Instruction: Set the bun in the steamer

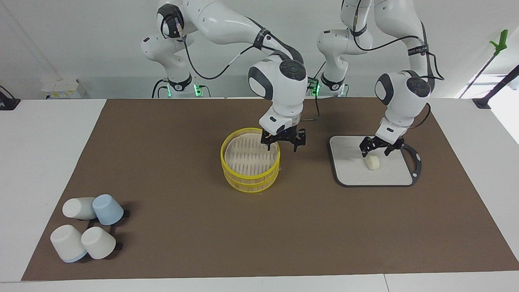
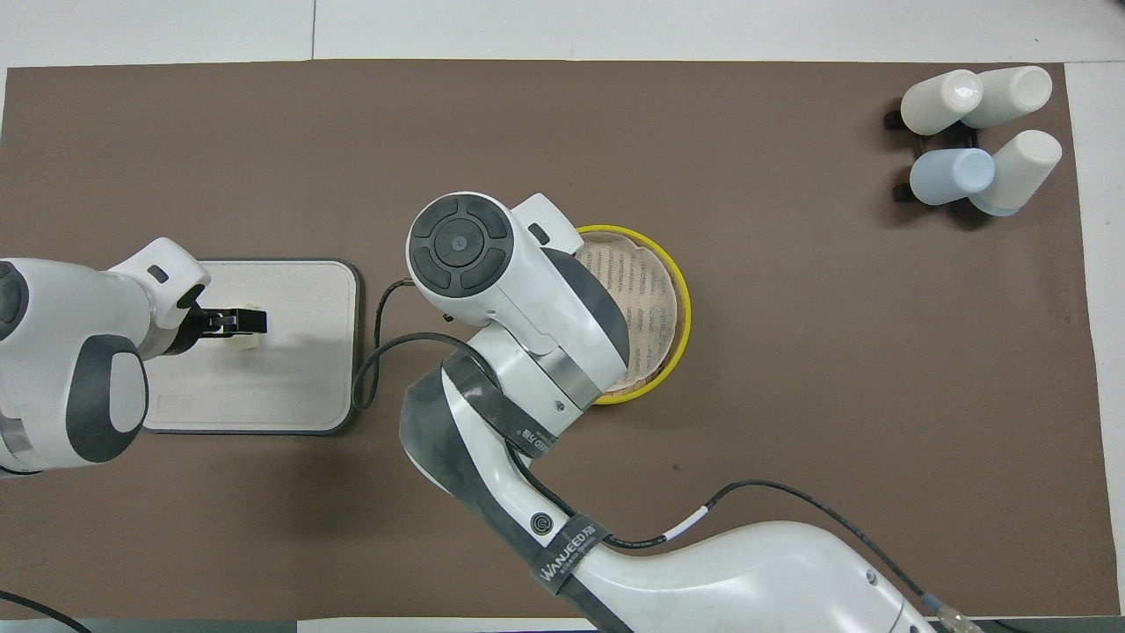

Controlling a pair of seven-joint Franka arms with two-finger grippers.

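Note:
The bun [image 1: 372, 163] is a small cream lump lying on the grey board [image 1: 352, 172]. My left gripper [image 1: 375, 151] hangs open low over the bun, its fingers spread to either side; from above the left gripper [image 2: 235, 322] covers most of the bun [image 2: 252, 335]. The steamer [image 1: 250, 178], a round yellow basket with a slatted pale bottom, stands mid-table with nothing in it. My right gripper [image 1: 282, 147] is open over the steamer's rim at the side toward the left arm's end. In the overhead view that gripper is hidden under its own arm, which also covers part of the steamer [image 2: 680, 309].
Several upturned white and pale blue cups [image 1: 87, 225] lie grouped at the right arm's end, far from the robots; they also show as cups [image 2: 977, 141] from above. A brown mat [image 1: 182, 243] covers the table. The board [image 2: 303, 360] has a dark handle ring.

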